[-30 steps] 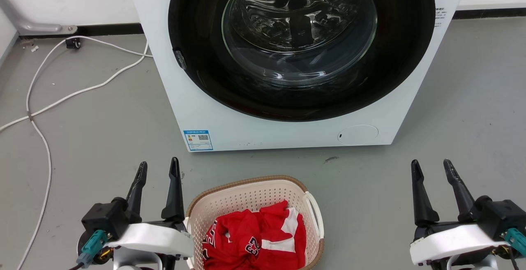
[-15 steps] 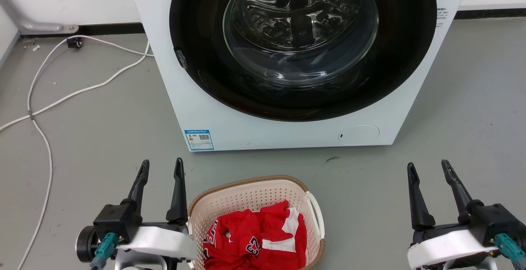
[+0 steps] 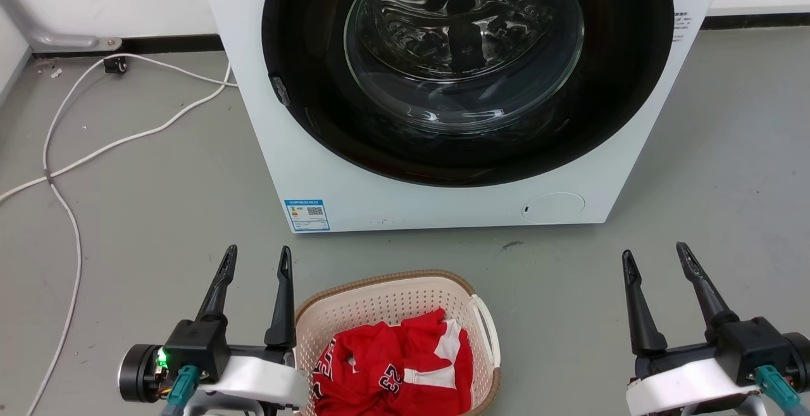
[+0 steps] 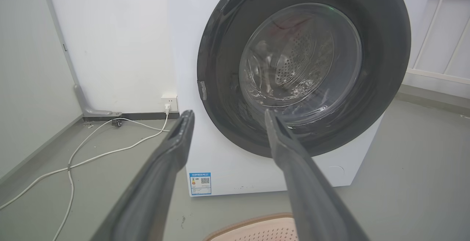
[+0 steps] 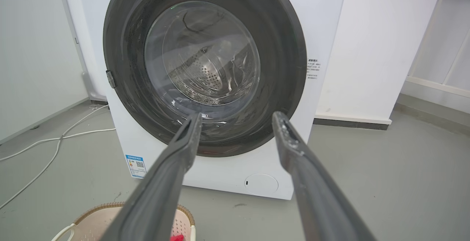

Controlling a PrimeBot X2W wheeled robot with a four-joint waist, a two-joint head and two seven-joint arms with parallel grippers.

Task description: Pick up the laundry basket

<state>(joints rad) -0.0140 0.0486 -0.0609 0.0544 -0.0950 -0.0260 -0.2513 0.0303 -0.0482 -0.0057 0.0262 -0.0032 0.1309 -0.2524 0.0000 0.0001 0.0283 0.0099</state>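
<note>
- A white cable (image 3: pixel 63 150) trails over the floor from its far left corner by the wall. It lies well apart from the work and should not interfere with the reach.
- The left gripper (image 3: pixel 259 249) hovers above the floor with its fingers spread moderately wide and nothing between them. It sits just beside the left side of the laundry basket (image 3: pixel 373 305). The pale wrist hides that side's handle, so I cannot tell how close the fingers are to it. In my judgement this arm needs only a short drop and a small turn inward.
- The laundry basket stands upright on the floor in front of the washer (image 3: pixel 443 207), between the two arms and much nearer the left one. A crumpled red garment (image 3: pixel 392 365) lies inside it, below the rim.
- The basket's right handle (image 3: pixel 490 330) is a thin white loop that stands clear of the wall. One finger should go through or under the loop and the other outside it. Clamping the brown rim would be a poorer hold.
- The right gripper (image 3: pixel 654 250) is also empty, with its fingers spread. It is well apart from the right handle, so it has the longer way to travel inward.
- Both arms should probably close before either lifts, and then rise together. Lifting one side alone would likely tilt the light basket and slide the garment.
</note>
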